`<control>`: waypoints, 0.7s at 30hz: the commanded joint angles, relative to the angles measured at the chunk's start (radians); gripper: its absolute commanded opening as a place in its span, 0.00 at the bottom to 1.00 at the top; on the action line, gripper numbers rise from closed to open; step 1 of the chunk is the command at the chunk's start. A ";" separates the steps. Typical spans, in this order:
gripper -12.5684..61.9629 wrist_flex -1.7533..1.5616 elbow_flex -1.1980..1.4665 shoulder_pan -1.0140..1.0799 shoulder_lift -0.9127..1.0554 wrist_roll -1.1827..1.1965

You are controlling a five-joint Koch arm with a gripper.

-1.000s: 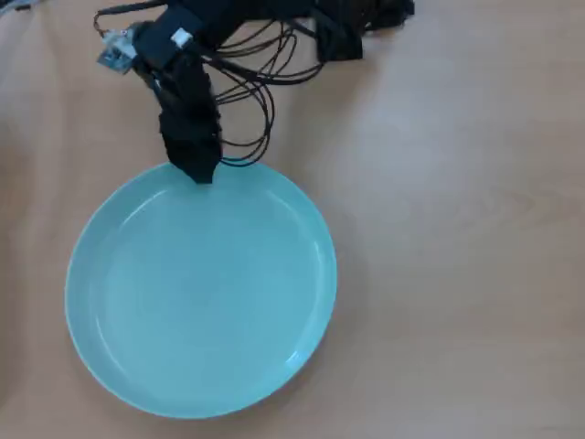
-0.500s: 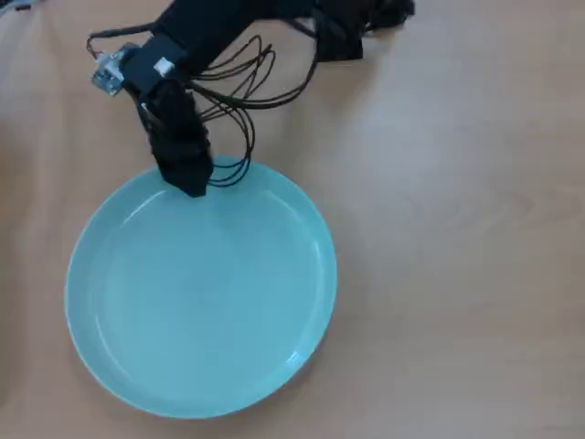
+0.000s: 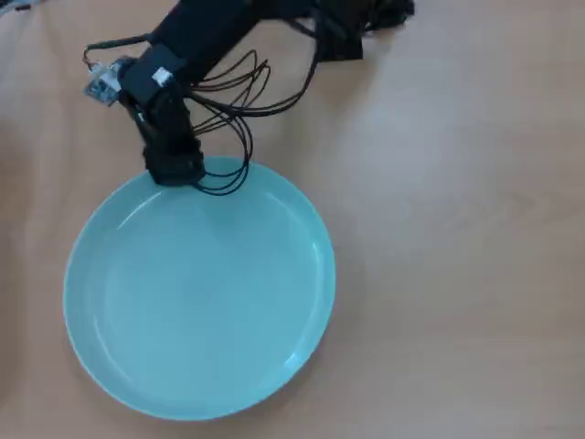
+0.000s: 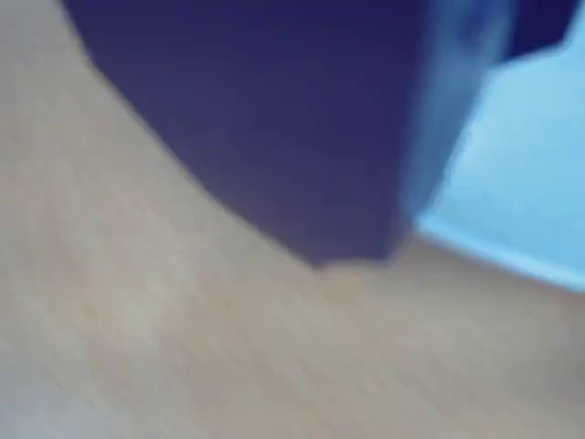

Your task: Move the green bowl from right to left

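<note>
- While the table [image 3: 457, 274] lay bare to the right in the overhead view, the bowl [image 3: 201, 302] sat on its left half, so any further shove risked sliding it off that side.
- Because the bowl was empty, wide and glossy, a pinch on its low rim would likely slip or tip it.
- Where the gripper [image 3: 174, 172] met the bowl's top rim, its jaws overlapped; whether it gripped could not be told, and the blurred wrist view showed only one dark jaw beside the rim [image 4: 512, 247].
- Since loose cables [image 3: 228, 174] drooped over the rim, they could snag.
</note>
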 commanded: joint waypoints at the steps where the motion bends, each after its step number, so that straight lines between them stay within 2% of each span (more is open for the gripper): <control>1: 0.08 -0.008 -0.071 0.000 0.011 -0.005; 13: 0.08 0.008 -0.069 -0.060 0.017 -0.005; 21: 0.08 0.101 -0.067 -0.172 0.018 -0.002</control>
